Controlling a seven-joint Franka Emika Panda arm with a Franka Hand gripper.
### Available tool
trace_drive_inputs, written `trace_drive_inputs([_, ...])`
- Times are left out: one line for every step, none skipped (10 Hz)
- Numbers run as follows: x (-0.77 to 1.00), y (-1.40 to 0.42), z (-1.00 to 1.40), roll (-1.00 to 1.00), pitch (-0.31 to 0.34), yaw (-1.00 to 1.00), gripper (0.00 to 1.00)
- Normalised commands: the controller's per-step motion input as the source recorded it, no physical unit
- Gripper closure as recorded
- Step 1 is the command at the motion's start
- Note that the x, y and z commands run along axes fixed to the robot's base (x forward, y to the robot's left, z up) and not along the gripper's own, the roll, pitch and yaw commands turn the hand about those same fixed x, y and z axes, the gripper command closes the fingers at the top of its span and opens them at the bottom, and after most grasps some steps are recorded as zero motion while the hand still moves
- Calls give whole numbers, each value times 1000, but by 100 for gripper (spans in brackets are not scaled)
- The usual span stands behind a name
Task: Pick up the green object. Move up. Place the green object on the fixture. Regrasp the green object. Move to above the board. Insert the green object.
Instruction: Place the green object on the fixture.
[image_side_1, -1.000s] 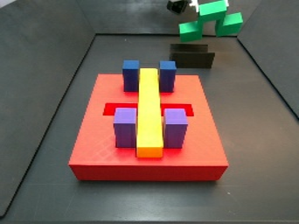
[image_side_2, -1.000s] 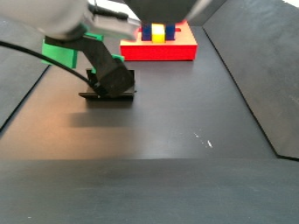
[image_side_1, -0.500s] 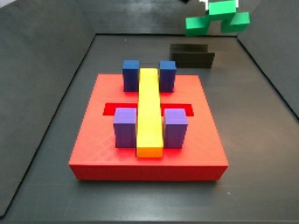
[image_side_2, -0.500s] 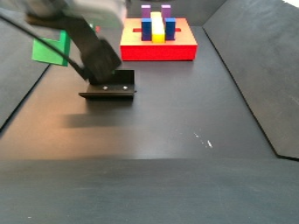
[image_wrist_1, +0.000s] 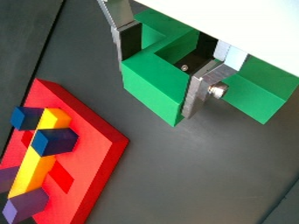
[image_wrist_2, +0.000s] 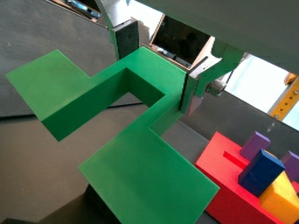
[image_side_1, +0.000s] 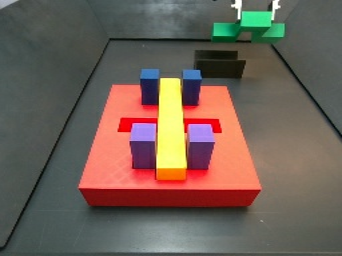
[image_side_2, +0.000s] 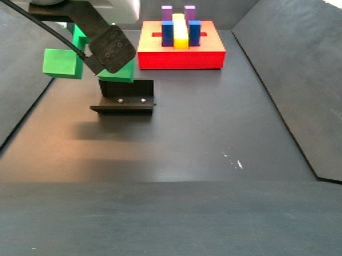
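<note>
The gripper (image_side_1: 254, 18) is shut on the green object (image_side_1: 267, 30) and holds it in the air above the black fixture (image_side_1: 221, 66), at the far end of the floor. In both wrist views the silver fingers (image_wrist_1: 198, 92) (image_wrist_2: 194, 87) clamp the middle of the bright green piece (image_wrist_1: 158, 74) (image_wrist_2: 122, 101). In a side view the gripper (image_side_2: 104, 52) hangs over the fixture (image_side_2: 124, 92), with green ends (image_side_2: 59, 63) showing beside it. The red board (image_side_1: 120, 170) (image_side_2: 181, 58) lies apart from the fixture, with nothing over it.
The board carries two blue blocks (image_side_1: 150, 80), two purple blocks (image_side_1: 201, 140) and a long yellow bar (image_side_1: 171, 125). Its corner shows in both wrist views (image_wrist_1: 82, 144) (image_wrist_2: 228, 188). Dark walls enclose the black floor (image_side_2: 201, 150).
The gripper has turned the green object from tilted to level above the fixture. The arm, which covered the fixture a second ago, no longer hides it in a side view.
</note>
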Motion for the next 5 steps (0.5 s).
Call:
trace_drive_inputs([-269,0,0,34,0,269,100])
trace_drive_inputs([-343,14,0,89,0,297,100])
trace_drive_inputs([-374,3,-80,86,-6,343,100])
trace_drive_inputs([-326,0,-123,14,-103,440,100])
trace_drive_inputs([-86,0,-77,0,-151,457,100])
